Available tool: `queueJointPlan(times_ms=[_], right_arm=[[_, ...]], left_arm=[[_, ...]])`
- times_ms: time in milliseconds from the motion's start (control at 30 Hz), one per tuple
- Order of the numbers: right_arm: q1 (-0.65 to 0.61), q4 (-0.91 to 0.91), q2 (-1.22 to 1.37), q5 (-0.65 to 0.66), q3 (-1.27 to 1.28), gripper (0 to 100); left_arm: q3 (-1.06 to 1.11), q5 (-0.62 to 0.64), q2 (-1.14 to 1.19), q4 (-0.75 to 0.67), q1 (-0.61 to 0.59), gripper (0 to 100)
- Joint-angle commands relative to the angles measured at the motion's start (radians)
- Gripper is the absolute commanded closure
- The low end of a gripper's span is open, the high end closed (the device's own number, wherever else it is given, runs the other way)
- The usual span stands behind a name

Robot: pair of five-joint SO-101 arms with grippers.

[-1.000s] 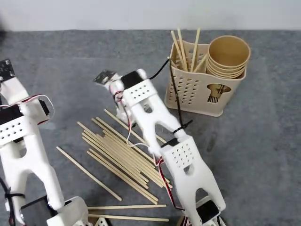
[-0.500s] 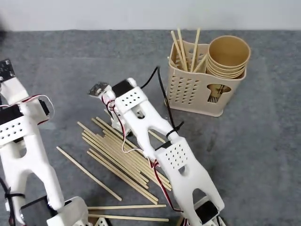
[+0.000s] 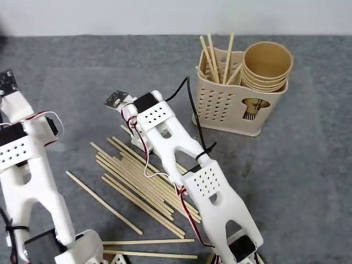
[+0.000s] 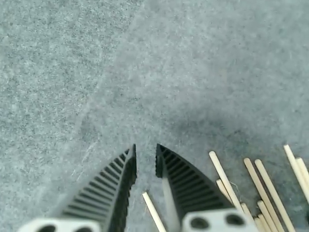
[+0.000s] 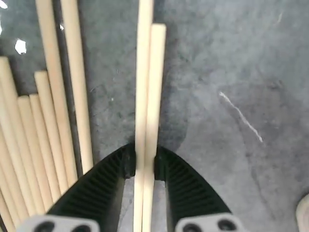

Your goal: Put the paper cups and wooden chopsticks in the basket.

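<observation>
A cream basket [image 3: 225, 107] stands at the back right, holding a stack of paper cups [image 3: 268, 66] and several upright wooden chopsticks [image 3: 214, 52]. Many loose chopsticks [image 3: 140, 179] lie fanned on the grey mat in the middle. My right arm [image 3: 165, 132] stretches over the far end of that pile. Its gripper [image 5: 145, 159] is low over the mat and shut on a pair of chopsticks [image 5: 147, 87] lying side by side between its jaws, with more sticks [image 5: 53, 96] beside them. My left gripper [image 4: 145, 150] hangs over bare mat at the left with a narrow gap and nothing in it.
One chopstick [image 3: 102, 202] lies apart, left of the pile, and two more [image 3: 148, 247] lie near the front edge between the arm bases. Chopstick ends [image 4: 260, 188] sit close to my left gripper. A pale wall borders the mat's back.
My right arm has swung away from the basket toward the left and come down over the far end of the chopstick pile. The left arm has not moved.
</observation>
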Motion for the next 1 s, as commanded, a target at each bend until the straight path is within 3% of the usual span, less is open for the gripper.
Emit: queueJointPlan(times_ms=[0,300,767,967], right_arm=[[-0.015,0.002,0.013,-0.005,0.011,99.1],[-0.008,0.147,-0.209,-0.005,0.017,99.1],[0.045,0.142,-0.734,-0.008,0.011,99.1],[0.105,0.004,-1.02,-0.051,0.011,99.1]], left_arm=[[-0.004,-0.002,-0.048,-0.028,-0.002,94],[-0.004,-0.002,-0.048,-0.029,0.0,94],[-0.002,-0.002,-0.048,-0.029,0.0,94],[-0.002,0.0,-0.048,-0.029,0.003,94]])
